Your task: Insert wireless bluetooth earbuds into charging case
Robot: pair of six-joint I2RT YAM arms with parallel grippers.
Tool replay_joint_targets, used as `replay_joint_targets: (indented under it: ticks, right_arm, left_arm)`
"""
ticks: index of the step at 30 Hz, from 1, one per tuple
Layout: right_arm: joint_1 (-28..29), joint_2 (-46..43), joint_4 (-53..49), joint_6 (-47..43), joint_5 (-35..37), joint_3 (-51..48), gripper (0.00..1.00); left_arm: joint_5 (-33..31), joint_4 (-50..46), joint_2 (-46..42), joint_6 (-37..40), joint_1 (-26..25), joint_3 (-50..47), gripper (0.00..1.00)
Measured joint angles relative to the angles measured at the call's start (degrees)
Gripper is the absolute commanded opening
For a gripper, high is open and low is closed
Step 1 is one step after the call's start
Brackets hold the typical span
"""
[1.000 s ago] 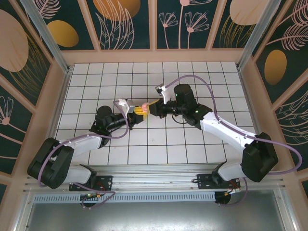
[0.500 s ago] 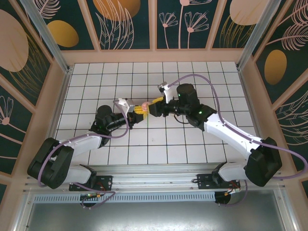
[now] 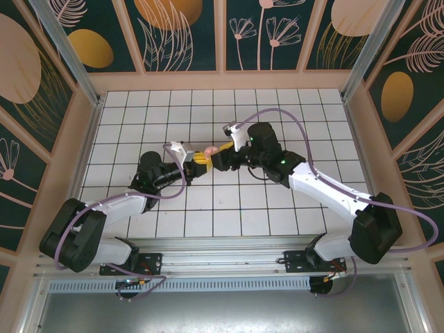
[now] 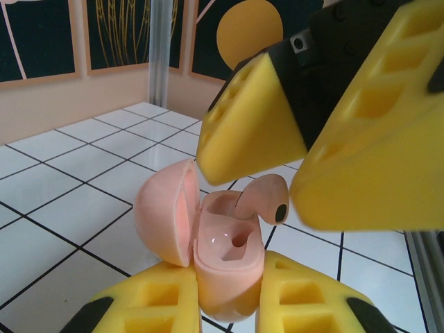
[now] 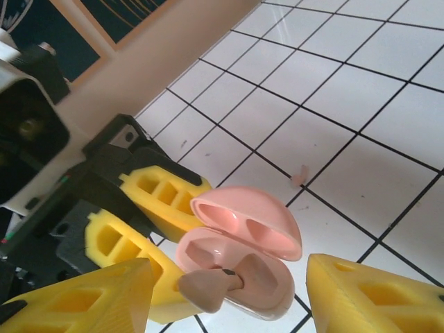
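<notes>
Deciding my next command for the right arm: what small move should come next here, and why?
Probably lower the right gripper so one yellow finger presses the small pale-pink earbud home. Its jaws stand open either side of the bud, whose head rises above the rim of the open round pink plastic charging case. The left gripper, shut on the case, steadies it.
</notes>
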Motion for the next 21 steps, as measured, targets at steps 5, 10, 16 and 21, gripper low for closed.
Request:
replay_joint_targets:
  ticks: [5, 10, 16, 21]
  right_arm:
    - [0.04, 0.44, -1.46, -0.61, 1.46, 0.00, 0.61]
    - [-0.07, 0.44, -1.84, -0.61, 2.01, 0.00, 0.60]
    - [-0.90, 0.13, -1.81, -0.59, 1.70, -0.09, 0.59]
    - [-1.75, -0.90, -1.81, -0.57, 1.03, -0.79, 0.59]
  left_arm:
    - [-0.02, -0.02, -0.04, 0.00, 0.00, 0.04, 0.16]
    - [-0.02, -0.04, -0.04, 0.00, 0.00, 0.04, 0.16]
    - [-0.22, -0.22, -0.28, 0.00, 0.00, 0.04, 0.16]
    - [-0.44, -0.31, -0.57, 0.00, 0.00, 0.04, 0.16]
